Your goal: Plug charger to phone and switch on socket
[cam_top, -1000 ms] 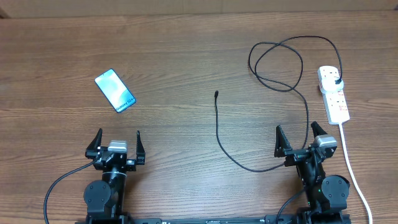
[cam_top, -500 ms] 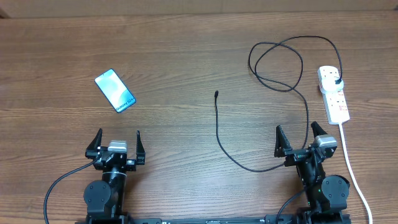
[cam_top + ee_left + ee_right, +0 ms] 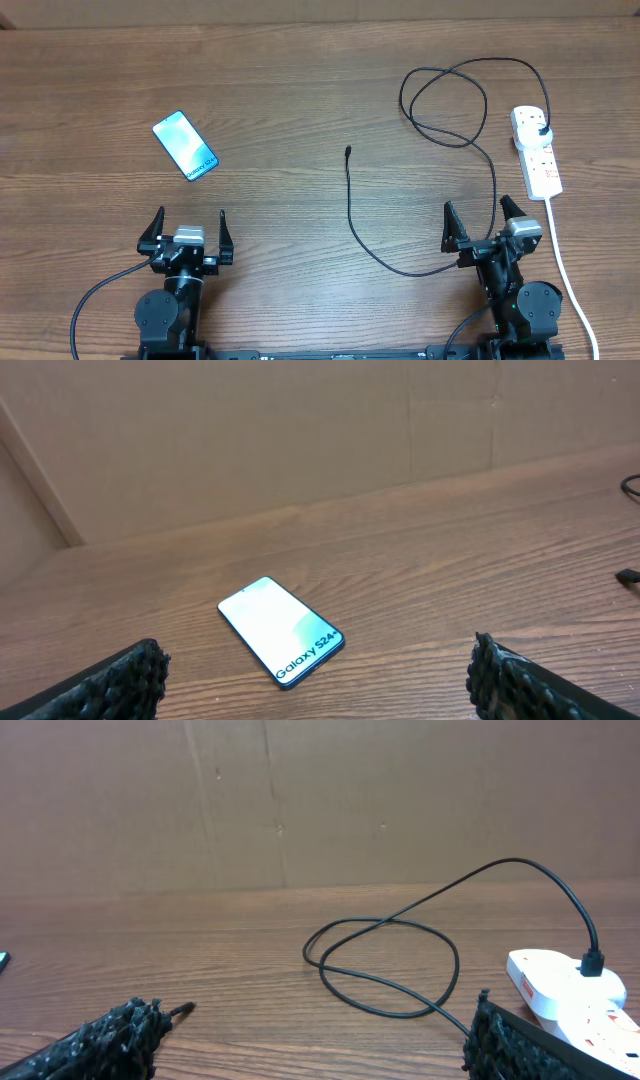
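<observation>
we see the left tool (image 3: 190, 214) and right tool (image 3: 476, 204) at the near edge of the tabletop (image 3: 300, 80), both spread wide and holding nothing. the phone (image 3: 185, 146) lies screen up at the left, well apart from the charger (image 3: 350, 215). the charger's tip rests mid-tabletop and its plug sits in the socket (image 3: 537, 155) at the right.

Wooden table (image 3: 300, 80), brown grain running left to right. Phone (image 3: 185, 146) flat on left part, lit screen up, set diagonal. Charger (image 3: 349, 205) lies across middle and right. Connector tip (image 3: 347, 151) bare near centre, well apart from phone. Cable sags toward near edge, climbs right, loops at far right. Plug (image 3: 543, 131) sits in far end of socket (image 3: 537, 152) – white strip flat by right edge. White cord (image 3: 565, 270) trails toward near edge.
</observation>
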Controlling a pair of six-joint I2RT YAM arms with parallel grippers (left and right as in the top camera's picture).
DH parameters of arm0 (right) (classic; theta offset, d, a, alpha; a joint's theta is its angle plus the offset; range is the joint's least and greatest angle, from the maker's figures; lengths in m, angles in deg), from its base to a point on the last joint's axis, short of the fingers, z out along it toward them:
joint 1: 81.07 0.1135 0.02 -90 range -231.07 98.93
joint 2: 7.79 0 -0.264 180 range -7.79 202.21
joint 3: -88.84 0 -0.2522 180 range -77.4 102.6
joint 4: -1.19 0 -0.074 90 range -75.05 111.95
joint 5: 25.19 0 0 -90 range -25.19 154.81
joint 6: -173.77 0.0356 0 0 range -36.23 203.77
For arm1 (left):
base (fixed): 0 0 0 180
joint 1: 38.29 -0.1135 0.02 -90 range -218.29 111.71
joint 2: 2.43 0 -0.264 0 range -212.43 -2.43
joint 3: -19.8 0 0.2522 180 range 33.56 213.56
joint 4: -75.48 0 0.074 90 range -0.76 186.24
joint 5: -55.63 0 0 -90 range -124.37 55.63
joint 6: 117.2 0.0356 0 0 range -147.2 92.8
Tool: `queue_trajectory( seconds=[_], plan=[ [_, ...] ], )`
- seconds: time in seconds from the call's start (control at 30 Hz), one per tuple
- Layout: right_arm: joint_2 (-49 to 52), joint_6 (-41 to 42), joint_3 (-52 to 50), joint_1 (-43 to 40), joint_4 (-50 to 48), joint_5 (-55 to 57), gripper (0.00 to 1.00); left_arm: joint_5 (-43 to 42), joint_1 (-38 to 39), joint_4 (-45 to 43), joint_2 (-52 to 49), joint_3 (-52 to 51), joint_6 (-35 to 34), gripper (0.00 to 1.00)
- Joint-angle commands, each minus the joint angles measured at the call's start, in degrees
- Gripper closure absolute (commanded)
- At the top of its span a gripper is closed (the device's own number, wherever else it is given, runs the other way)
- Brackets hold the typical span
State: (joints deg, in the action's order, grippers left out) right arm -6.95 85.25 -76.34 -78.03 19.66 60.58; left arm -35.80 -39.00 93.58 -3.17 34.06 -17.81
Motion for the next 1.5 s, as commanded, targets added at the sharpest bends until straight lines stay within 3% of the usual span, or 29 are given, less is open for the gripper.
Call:
queue_trajectory(
  seconds=[0.0, 1.47],
  plan=[
    [-0.68, 0.2, -0.61, 0.26, -0.28, 0.15, 0.0, 0.17, 0.22, -0.09, 0.48, -0.22, -0.42, 0.0],
    [-0.68, 0.2, -0.61, 0.26, -0.28, 0.15, 0.0, 0.35, 0.22, -3.04, 0.48, -0.17, -0.42, 0.0]
  ],
)
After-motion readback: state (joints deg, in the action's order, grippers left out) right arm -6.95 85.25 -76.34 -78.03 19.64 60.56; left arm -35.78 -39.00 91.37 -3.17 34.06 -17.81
